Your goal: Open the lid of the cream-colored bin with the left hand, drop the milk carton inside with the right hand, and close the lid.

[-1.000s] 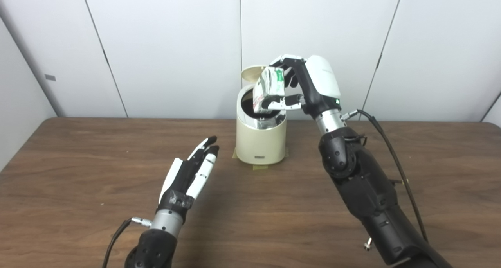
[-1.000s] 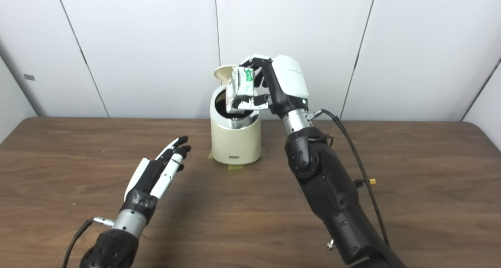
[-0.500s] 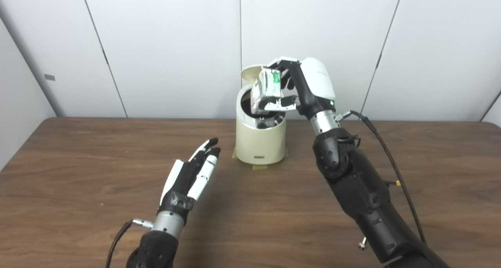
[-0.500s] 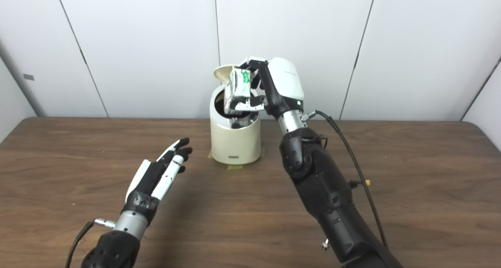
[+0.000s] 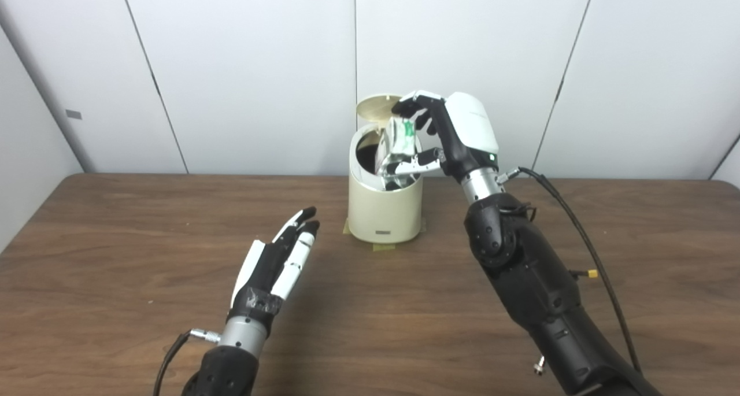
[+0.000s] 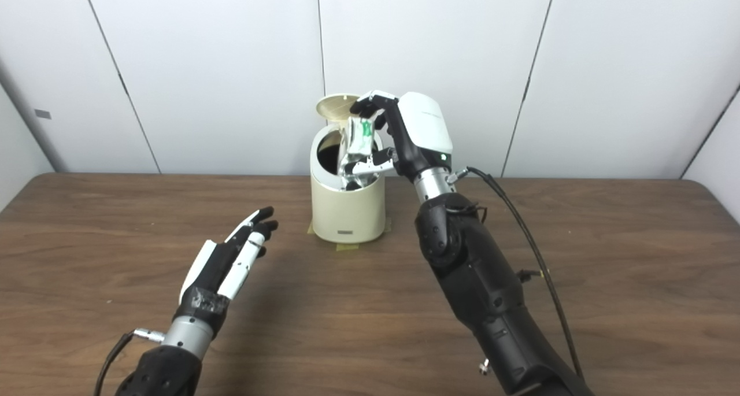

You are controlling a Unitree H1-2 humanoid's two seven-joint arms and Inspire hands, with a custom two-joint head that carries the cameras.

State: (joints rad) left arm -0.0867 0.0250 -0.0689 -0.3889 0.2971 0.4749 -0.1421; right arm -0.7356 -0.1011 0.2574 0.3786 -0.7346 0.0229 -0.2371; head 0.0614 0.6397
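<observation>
Although the carton [image 5: 398, 153] looks crumpled and shiny, as if empty and light, it would likely dent further under a hard squeeze, so a gentle hold across its flat sides seems wisest. It hangs tilted with its lower end already inside the mouth of the bin [image 5: 384, 211], which stands near the middle of the worktop's [image 5: 115, 257] far edge on a taped patch. The lid [image 5: 376, 104] is up behind it. The right hand [image 5: 442, 133] has its fingers [image 5: 407, 102] over the carton's top and thumb lower down; whether they grip it or have let go I cannot tell. The left hand [image 5: 277, 260] hovers nearer the front edge, fingers straight and holding nothing.
</observation>
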